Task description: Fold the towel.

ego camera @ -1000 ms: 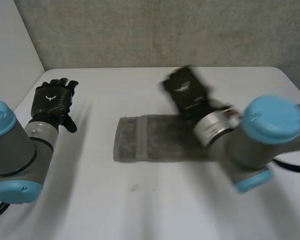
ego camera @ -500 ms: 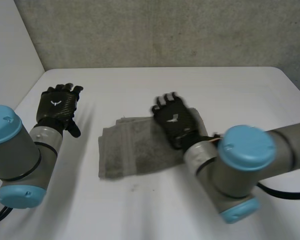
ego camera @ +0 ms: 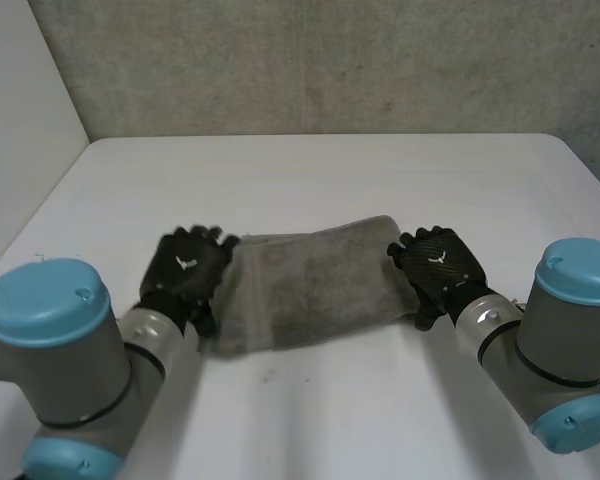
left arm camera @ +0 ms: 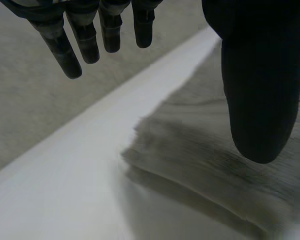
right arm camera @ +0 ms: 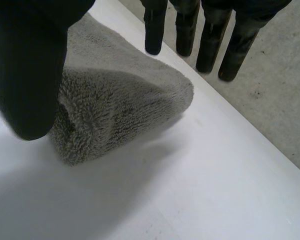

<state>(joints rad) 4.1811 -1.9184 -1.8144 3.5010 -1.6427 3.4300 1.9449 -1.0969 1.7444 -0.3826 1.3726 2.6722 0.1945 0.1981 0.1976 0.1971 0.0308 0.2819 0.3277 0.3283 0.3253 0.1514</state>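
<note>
Spreading over most of the head view, the white worktop [ego camera: 310, 170] runs back to a rough grey wall [ego camera: 330, 60]. A plain white wall [ego camera: 20, 100] stands well off the towel's left side. The worktop is smooth and matt, with one small dark speck [ego camera: 268, 377] just in front of the towel.

The grey towel [ego camera: 310, 280] lies folded into a long band at mid-worktop, its right end a little farther back than its left. It sits about where it did half a second ago.

The arms have changed most. The left arm [ego camera: 70, 370] has swung in. Its left hand [ego camera: 185, 268], which hung well off the towel's left end half a second ago, is now at that end. The right arm [ego camera: 550, 340] has drawn back. Its right hand [ego camera: 440, 260], which then lay on the towel's middle, is now at the towel's right end.

In the left wrist view the left hand [left arm camera: 260, 75] is released. Its fingers are straight and its thumb hangs above the towel's [left arm camera: 190, 150] layered edge with nothing pinched. In the right wrist view the right hand [right arm camera: 30, 60] is released too. Its fingers are straight beyond the towel's [right arm camera: 115, 100] rounded fold, and its thumb is above that fold.
</note>
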